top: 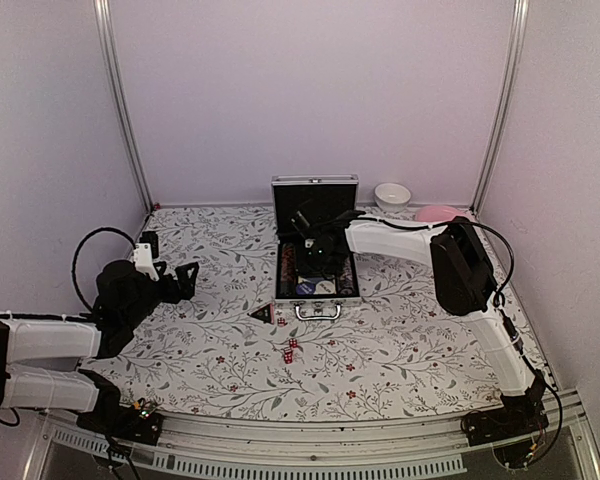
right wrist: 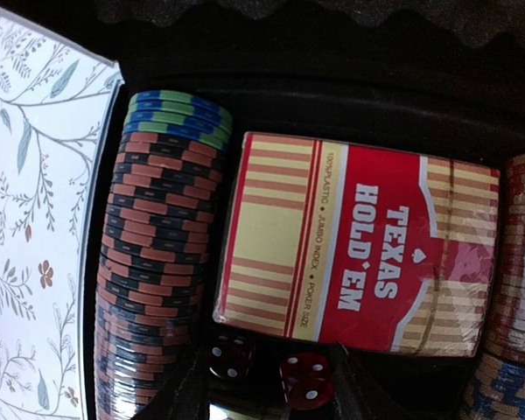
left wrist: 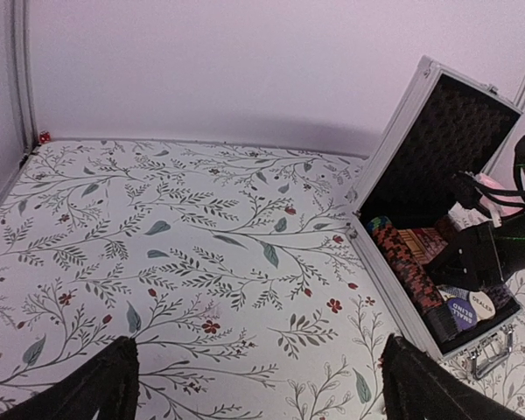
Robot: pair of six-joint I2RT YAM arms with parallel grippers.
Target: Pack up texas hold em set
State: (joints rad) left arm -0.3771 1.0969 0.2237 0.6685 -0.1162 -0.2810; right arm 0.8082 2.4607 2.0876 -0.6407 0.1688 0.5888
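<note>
The silver case [top: 317, 182] stands open on the floral table, its lid upright; it also shows in the left wrist view [left wrist: 437, 131]. My right gripper [top: 315, 262] reaches down into it. In the right wrist view a row of poker chips [right wrist: 149, 245] lies left of the tan-red card pack [right wrist: 350, 245]. Two red dice [right wrist: 306, 381] lie just below the pack, between my right gripper's [right wrist: 267, 394] parted fingers. Loose red dice [top: 290, 344] and the black triangular piece [top: 261, 315] lie on the table in front of the case. My left gripper [top: 185, 280] [left wrist: 261, 346] is open and empty, left of the case.
A white bowl [top: 392, 194] and a pink plate [top: 438, 213] sit at the back right. The right arm [left wrist: 481, 254] hangs over the case's back half. Metal frame posts stand at the back corners.
</note>
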